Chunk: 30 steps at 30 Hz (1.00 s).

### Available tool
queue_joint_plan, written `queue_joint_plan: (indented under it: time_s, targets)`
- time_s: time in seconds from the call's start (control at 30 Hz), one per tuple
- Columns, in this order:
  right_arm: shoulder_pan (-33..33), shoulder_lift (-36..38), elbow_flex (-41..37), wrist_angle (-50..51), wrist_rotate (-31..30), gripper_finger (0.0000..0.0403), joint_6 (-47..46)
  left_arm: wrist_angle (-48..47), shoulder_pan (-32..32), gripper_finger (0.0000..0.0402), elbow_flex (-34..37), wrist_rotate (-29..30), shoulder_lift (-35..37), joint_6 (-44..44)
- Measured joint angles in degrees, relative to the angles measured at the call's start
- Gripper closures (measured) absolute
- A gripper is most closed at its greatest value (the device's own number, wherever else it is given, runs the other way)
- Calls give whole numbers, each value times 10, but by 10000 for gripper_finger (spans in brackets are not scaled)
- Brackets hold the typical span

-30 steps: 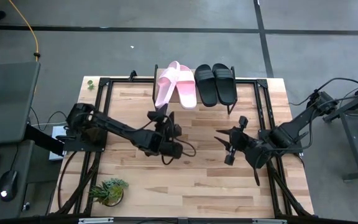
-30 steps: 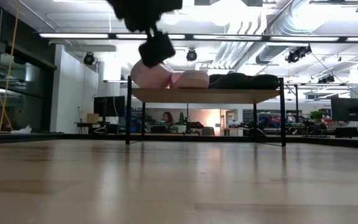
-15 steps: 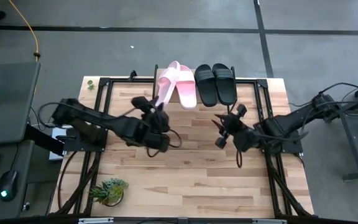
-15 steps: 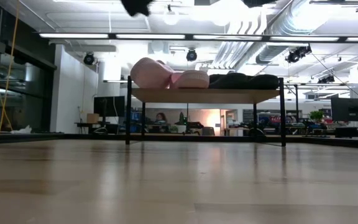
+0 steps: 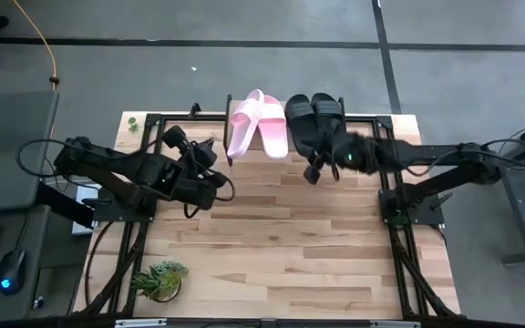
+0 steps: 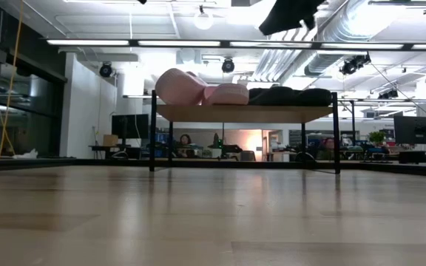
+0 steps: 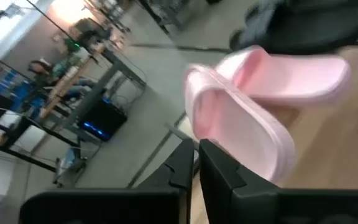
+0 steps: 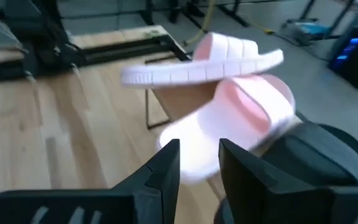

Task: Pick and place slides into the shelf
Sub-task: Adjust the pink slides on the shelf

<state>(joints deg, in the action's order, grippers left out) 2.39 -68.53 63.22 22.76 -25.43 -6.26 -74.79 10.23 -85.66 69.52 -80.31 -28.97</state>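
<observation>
A: Shelf (image 5: 244, 153) top is full: pink slides (image 5: 261, 124) and black slides (image 5: 315, 121) cover it edge to edge.
B: Right gripper (image 5: 322, 165) crowds the front edge (left gripper (image 5: 210, 157) beside it). Tabletop (image 5: 272, 246) is open.

High view looks straight down, far enough to frame the whole bench (image 5: 272, 246), both arms and the shelf (image 5: 281, 146). Low view sits at bench level, facing across to the shelf (image 6: 242, 113) and the room behind. Left wrist view is close on the pink slides (image 7: 253, 118). Right wrist view, also close, shares the pink slides (image 8: 229, 93) from another side.
</observation>
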Motion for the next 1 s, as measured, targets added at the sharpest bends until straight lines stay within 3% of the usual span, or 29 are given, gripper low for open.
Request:
queue_joint_plan:
  time_s: [0.27, 0.5, 1.0]
  targets:
    - [140, -13, 0, -47, 171, 299, 29, -3, -1, 394, 1, -12, 17, 5]
    - [200, -101, 0, -120, 289, 299, 36, -3, -1, 400, 1, -13, 20, 6]
    - [227, -214, 0, -295, 366, 299, 20, -3, -1, 396, 1, -16, 20, 15]
